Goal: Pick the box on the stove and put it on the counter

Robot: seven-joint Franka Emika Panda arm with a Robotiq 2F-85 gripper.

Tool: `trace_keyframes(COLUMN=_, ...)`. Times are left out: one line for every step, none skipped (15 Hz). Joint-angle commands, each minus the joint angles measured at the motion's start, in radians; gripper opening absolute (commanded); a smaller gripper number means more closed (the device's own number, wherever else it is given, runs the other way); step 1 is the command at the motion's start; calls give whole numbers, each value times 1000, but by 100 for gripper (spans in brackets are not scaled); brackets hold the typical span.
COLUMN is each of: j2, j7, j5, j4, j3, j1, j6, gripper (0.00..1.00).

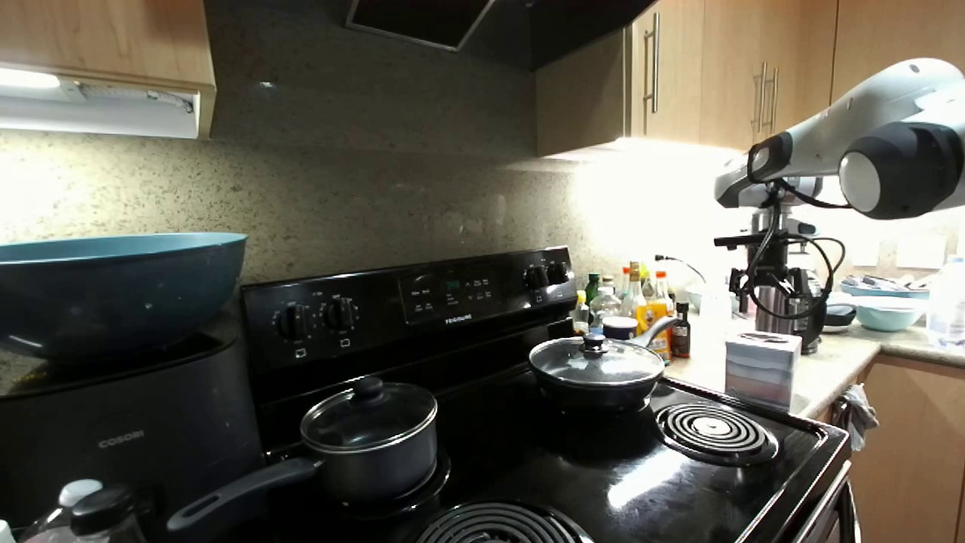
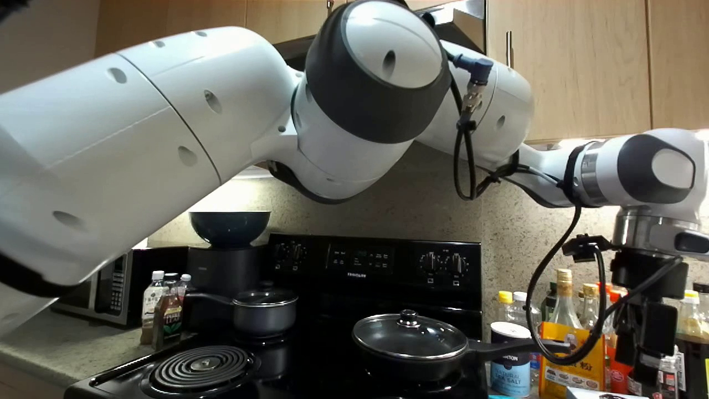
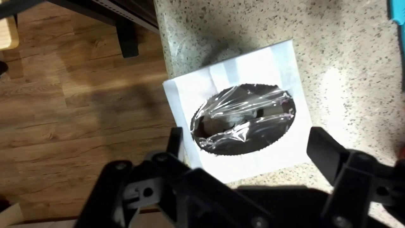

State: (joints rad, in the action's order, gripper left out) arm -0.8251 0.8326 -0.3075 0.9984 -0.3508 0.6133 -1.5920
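Observation:
The box (image 1: 760, 373) is a pale blue and white carton standing on the light counter (image 1: 837, 369), just beyond the right end of the black stove (image 1: 626, 460). In the wrist view the box (image 3: 243, 122) shows its white top with an oval, film-covered opening, near the edge of the speckled counter (image 3: 341, 79). In an exterior view only a bit of its top (image 2: 595, 394) shows at the bottom. My gripper (image 3: 246, 142) is open and empty above the box, fingers spread about as wide as its top. The gripper also shows in both exterior views (image 1: 758, 283) (image 2: 642, 346), apart from the box.
A lidded pan (image 1: 595, 377) and a lidded pot (image 1: 377, 445) stand on the stove. Several bottles (image 1: 656, 309), a salt canister (image 2: 509, 360) and a yellow bag (image 2: 573, 360) stand behind the box. A wooden floor (image 3: 79, 126) lies beyond the counter edge.

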Motion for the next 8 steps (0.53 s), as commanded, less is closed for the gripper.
trace_keyframes(j2=131, j7=-58, j5=-34, j4=65, j3=23, j1=-3, j6=20, gripper=100)
trace_keyframes(j2=163, j7=-68, j5=-36, j4=80, j3=26, j1=-8, j6=12, gripper=100)
trace_keyframes(j2=69, j7=-23, j5=-8, j4=1, j3=13, j1=-4, j6=2, gripper=100)
trace_keyframes(j2=96, j7=-27, j5=-9, j4=4, j3=19, j1=-5, j6=6, gripper=100)
trace_keyframes(j2=118, j7=-28, j5=-9, j4=10, j3=22, j1=-5, j6=12, gripper=100)
trace_keyframes(j2=131, j7=-29, j5=-9, j4=17, j3=24, j1=-6, j6=15, gripper=100)
trace_keyframes(j2=137, j7=-30, j5=-9, j4=23, j3=25, j1=-6, j6=15, gripper=100)
trace_keyframes(j2=137, j7=-32, j5=-9, j4=29, j3=25, j1=-6, j6=15, gripper=100)
